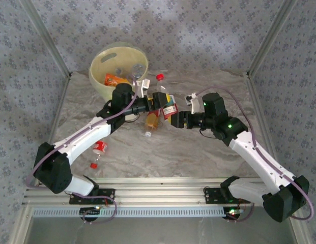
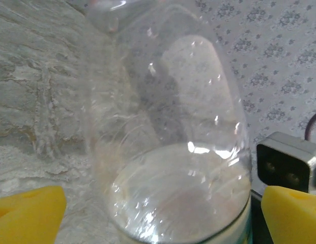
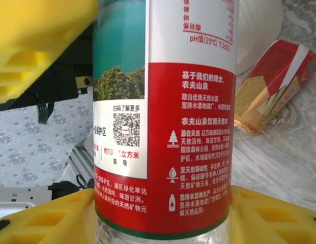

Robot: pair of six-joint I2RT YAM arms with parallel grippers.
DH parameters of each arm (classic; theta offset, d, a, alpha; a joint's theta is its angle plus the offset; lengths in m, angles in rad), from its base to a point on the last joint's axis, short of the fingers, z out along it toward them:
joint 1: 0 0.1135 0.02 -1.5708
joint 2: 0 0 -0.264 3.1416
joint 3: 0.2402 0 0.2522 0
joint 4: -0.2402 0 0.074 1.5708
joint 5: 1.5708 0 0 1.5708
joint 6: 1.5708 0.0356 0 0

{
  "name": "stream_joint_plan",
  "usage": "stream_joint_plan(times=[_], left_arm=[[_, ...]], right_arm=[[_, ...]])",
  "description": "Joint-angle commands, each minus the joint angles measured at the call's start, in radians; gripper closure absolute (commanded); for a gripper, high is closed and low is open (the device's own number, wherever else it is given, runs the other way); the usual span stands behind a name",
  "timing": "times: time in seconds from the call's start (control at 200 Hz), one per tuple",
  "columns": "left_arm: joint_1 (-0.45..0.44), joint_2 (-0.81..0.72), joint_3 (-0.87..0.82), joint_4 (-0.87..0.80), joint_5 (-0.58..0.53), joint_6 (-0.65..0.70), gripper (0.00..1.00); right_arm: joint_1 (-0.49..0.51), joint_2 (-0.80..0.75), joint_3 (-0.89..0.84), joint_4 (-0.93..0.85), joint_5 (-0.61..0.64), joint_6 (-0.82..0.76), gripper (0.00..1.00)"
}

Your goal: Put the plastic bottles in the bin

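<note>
Since the bin (image 1: 132,53) sits far left, this reads as a hand-over from R to L. The R gripper (image 3: 163,216) is clamped on the red-label bottle (image 3: 188,127), low on its label, mid-scene and prob. off the table (image 1: 198,152), right of the bin and apart from it. The L gripper (image 2: 163,218) straddles the clear upper part, pads (image 2: 25,213) apart and seemingly not yet touching.

To do it well, L should close square on the body w/ a firm hold before R lets go; thin plastic gives and may slip.

In the top view the long axis runs near-to-far, leaning slightly left. The red cap (image 1: 160,77), prob. its own, is at the far end. Upward tilt: can't tell.
</note>
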Motion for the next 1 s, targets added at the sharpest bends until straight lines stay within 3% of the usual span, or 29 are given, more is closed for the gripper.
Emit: stream_joint_plan(times=[0.0, 0.705, 0.76, 0.919, 0.994], left_arm=[[-0.006, 0.01, 0.02, 0.096, 0.047, -0.049, 0.05], [-0.005, -0.015, 0.085, 0.058, 0.091, -0.082, 0.41], [-0.001, -0.015, 0.104, 0.023, 0.095, -0.066, 0.42], [0.028, -0.039, 0.168, -0.121, 0.087, 0.019, 0.43], [0.055, -0.046, 0.201, -0.181, 0.092, 0.05, 0.42]], right_arm=[[0.012, -0.01, -0.017, 0.03, -0.057, 0.016, 0.39], [0.046, 0.023, 0.001, 0.022, -0.011, -0.002, 0.37], [0.045, 0.021, 0.004, 0.024, -0.013, 0.0, 0.34], [0.047, -0.007, 0.012, 0.046, -0.016, 0.01, 0.11], [0.047, -0.028, 0.023, 0.053, -0.02, 0.005, 0.07]])
